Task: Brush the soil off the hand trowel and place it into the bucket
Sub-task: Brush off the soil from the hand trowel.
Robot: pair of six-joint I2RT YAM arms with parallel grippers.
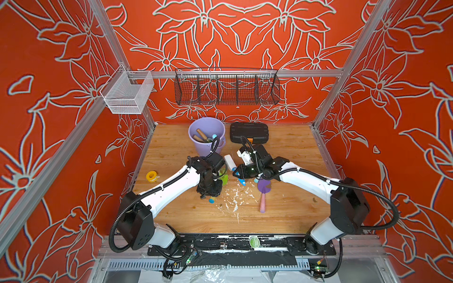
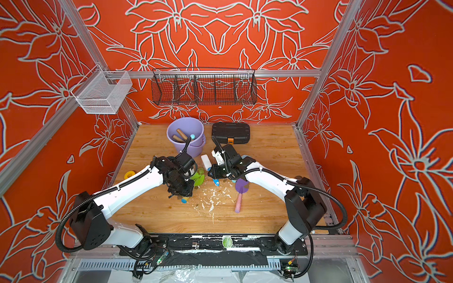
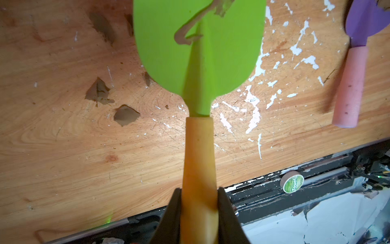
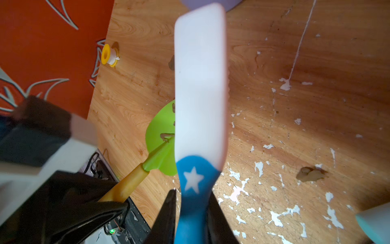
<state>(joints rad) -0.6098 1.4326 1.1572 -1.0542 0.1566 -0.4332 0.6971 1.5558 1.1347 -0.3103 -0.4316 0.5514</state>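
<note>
Green trowel (image 3: 200,52) has a soil (image 3: 184,38) smear on its blade and hangs over the table (image 3: 84,147), left gripper (image 3: 199,191) clamped on the handle. Right gripper (image 4: 191,197) pinches the brush (image 4: 200,84) right beside it, bucket (image 1: 204,148) behind.

1. We see the green trowel (image 3: 232,52) with its yellow handle (image 3: 199,158).
2. We see the brush (image 4: 200,84), white, with a blue handle (image 4: 190,211) and a white star (image 4: 193,179) on the blue.
3. We see the purple trowel (image 1: 264,186) with a pink handle (image 1: 262,203).
4. The bucket (image 1: 204,149) is light purple.
5. The case (image 2: 230,131) is black with an orange latch (image 2: 230,140).
6. The spool (image 1: 151,176) is yellow.
7. The bench (image 1: 294,159) is light brown wood with wavy grain, white flecks (image 1: 235,196) and dull brown soil (image 3: 126,115).
8. The walls (image 1: 245,29) are orange-red with pale flower lines.
</note>
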